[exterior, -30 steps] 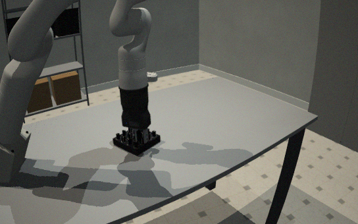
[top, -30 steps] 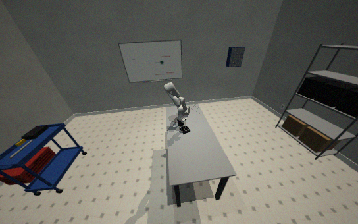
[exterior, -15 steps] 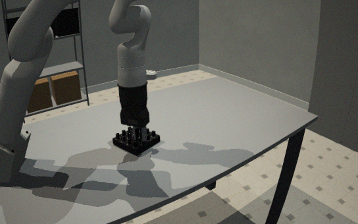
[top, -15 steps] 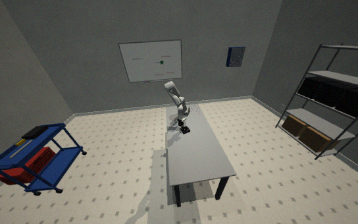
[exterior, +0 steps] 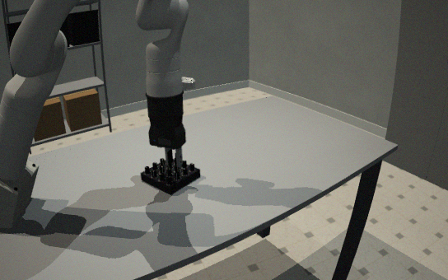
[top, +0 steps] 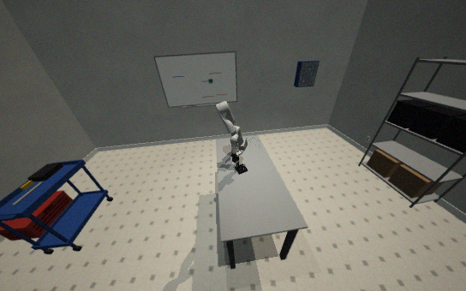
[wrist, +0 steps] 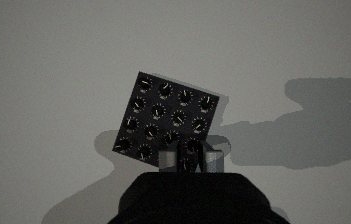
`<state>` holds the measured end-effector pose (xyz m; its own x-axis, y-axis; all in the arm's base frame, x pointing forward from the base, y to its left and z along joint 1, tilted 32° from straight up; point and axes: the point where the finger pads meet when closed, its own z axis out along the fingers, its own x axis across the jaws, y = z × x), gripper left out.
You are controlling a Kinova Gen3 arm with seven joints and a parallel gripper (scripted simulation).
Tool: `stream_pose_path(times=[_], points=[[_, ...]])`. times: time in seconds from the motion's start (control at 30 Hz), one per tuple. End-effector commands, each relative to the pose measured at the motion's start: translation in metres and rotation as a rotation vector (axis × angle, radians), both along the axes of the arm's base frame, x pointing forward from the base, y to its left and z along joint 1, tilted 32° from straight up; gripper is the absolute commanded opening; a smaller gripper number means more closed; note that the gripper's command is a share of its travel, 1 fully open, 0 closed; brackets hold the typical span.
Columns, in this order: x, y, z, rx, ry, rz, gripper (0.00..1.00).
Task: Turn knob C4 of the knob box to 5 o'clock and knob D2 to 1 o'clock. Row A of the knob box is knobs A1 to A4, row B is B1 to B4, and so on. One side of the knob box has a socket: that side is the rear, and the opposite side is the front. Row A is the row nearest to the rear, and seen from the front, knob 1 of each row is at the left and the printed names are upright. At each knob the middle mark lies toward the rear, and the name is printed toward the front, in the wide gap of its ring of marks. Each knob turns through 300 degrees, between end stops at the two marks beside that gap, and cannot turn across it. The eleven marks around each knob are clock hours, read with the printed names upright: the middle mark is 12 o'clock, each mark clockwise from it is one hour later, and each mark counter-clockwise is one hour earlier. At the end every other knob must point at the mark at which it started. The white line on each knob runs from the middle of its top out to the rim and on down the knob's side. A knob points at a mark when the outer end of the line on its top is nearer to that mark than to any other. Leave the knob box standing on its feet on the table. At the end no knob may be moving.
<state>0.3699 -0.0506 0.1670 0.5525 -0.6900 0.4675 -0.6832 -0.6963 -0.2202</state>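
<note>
The black knob box (wrist: 168, 120) stands on the grey table, turned askew in the wrist view. It holds a four-by-four grid of small black knobs with white lines. The printed names are too small to read. My gripper (wrist: 189, 151) points straight down over the corner of the box nearest the camera. Its two grey fingers stand apart on either side of one knob (wrist: 192, 146) there, a little above the knob tops, gripping nothing. In the exterior view the gripper (exterior: 173, 161) hangs just over the box (exterior: 170, 175). From the top view the box (top: 240, 172) is tiny.
The arm's base (exterior: 0, 193) stands on the table to the left of the box. A metal shelf unit (top: 437, 128) with boxes stands at the right wall. A blue cart (top: 43, 205) is at the left.
</note>
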Motion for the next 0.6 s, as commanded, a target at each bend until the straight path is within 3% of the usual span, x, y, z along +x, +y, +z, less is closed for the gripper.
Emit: stream_pose_path(times=[0.0,0.57], points=[[0.0011,-0.0019,0.0076,-0.006,-0.011,-0.004,0.46],[0.0004,-0.0016,0.0090,-0.006,-0.011,-0.004,0.46]])
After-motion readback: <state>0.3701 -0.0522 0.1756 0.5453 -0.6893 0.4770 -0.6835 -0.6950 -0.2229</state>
